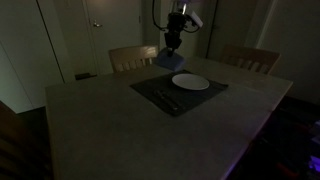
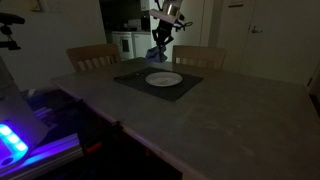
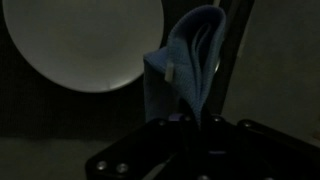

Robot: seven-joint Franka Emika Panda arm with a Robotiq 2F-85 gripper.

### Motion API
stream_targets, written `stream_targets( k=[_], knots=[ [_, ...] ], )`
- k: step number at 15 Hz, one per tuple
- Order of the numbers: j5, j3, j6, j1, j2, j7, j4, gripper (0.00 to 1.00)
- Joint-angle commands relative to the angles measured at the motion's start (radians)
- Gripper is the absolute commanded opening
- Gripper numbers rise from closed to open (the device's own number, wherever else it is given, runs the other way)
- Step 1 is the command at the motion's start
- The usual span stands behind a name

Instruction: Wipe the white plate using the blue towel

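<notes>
The white plate lies on a dark placemat on the table; it also shows in the other exterior view and in the wrist view. My gripper is shut on the blue towel and holds it hanging in the air above the placemat, just beside the plate's far edge. It shows the same in an exterior view, gripper over towel. In the wrist view the towel dangles from my gripper, to the right of the plate.
Cutlery lies on the placemat next to the plate. Two wooden chairs stand at the table's far side. The table has wide bare surface toward the near edge. A lit purple device sits beside the table.
</notes>
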State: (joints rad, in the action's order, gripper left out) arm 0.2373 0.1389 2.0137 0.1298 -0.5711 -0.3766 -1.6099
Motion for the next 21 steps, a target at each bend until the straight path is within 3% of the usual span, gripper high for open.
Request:
stream_targets(
  k=[1,4,10,14,21],
  knots=[
    [0.008,-0.03,0.023,0.018,0.086,-0.04,-0.147,0.02],
    [0.001,-0.048,0.092,0.017,0.094,-0.068,-0.218,0.02],
    [-0.008,-0.053,0.341,0.006,0.073,-0.054,-0.318,0.02],
    [-0.011,-0.044,0.416,0.011,0.064,-0.051,-0.358,0.02],
    [-0.02,-0.049,0.307,0.012,0.031,-0.018,-0.346,0.02]
  ],
)
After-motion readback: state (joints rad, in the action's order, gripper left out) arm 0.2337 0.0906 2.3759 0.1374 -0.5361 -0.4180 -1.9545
